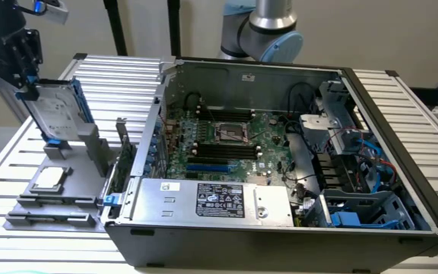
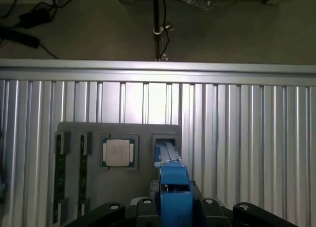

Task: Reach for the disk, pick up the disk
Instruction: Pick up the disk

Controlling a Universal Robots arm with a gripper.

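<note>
The disk (image 1: 55, 111), a silver-grey drive with a white label and blue rails, stands on edge and slightly tilted over the grey holder (image 1: 61, 200) at the exterior view's left. My gripper (image 1: 25, 85) is shut on its upper end. The drive's lower end sits at the holder's upright slot (image 1: 59, 149); I cannot tell whether it has cleared it. In the wrist view the disk's blue rail (image 2: 173, 187) runs edge-on between the black fingers of the gripper (image 2: 173, 209), above the holder's slot (image 2: 165, 140).
A square silver processor chip (image 1: 49, 178) (image 2: 118, 152) lies in the holder beside the slot, with memory sticks (image 2: 60, 177) further along. The open computer case (image 1: 280, 154) takes up the exterior view's middle and right. A ribbed aluminium table (image 2: 247, 138) lies underneath.
</note>
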